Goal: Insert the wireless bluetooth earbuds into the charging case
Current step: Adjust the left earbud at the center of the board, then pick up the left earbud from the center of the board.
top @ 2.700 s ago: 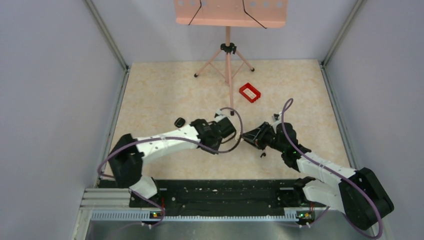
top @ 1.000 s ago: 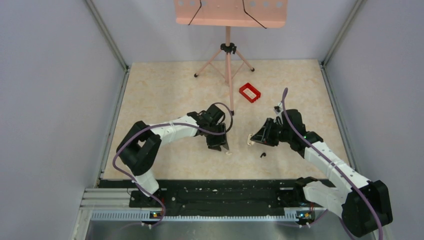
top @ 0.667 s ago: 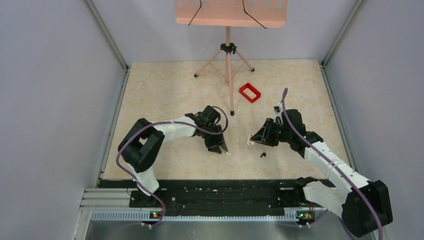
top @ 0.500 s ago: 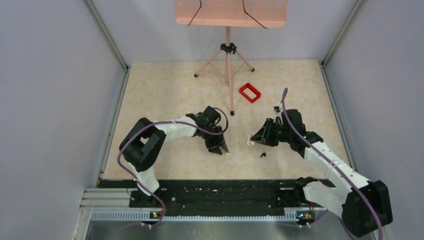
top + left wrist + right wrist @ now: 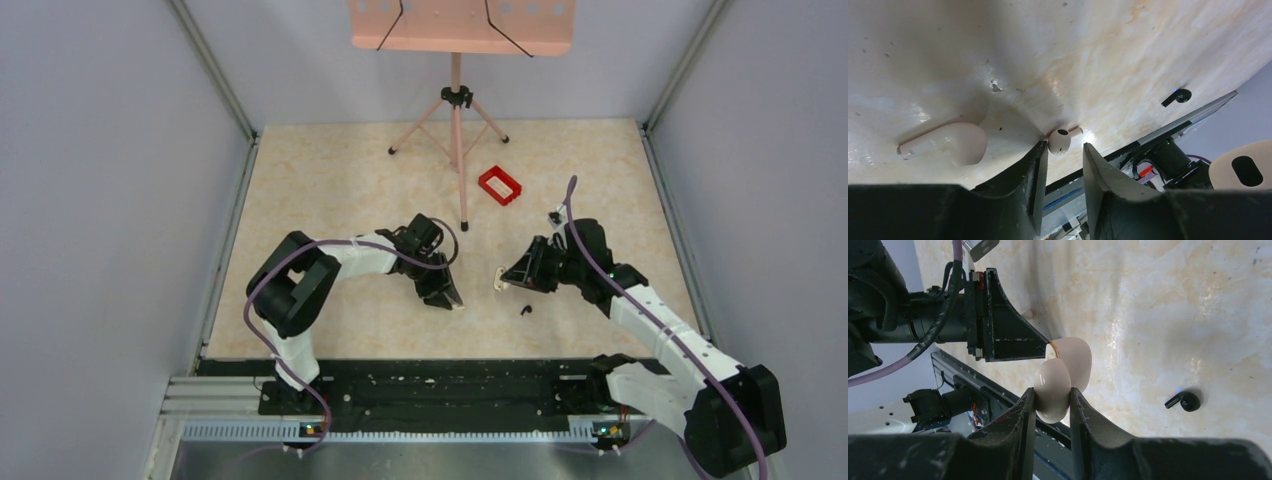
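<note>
Black earbud [image 5: 524,309] lies loose on the bench [image 5: 330,180], nearest you | your left hand [image 5: 1062,150] stands partly open, fingers either side of a white earbud [image 5: 1060,142] on the bench, not clamped; second white earbud [image 5: 955,145] just beside | your right hand [image 5: 1051,392] is clamped on the opened cream case [image 5: 1068,357].

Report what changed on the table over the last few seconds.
The left gripper swung down to the tabletop, and its open jaws narrowed around a small cream earbud, not yet gripped. The right gripper drew back slightly, keeping its hold on the open cream oval charging case. The tiny black earbud and the red rectangular tray stayed put.
</note>
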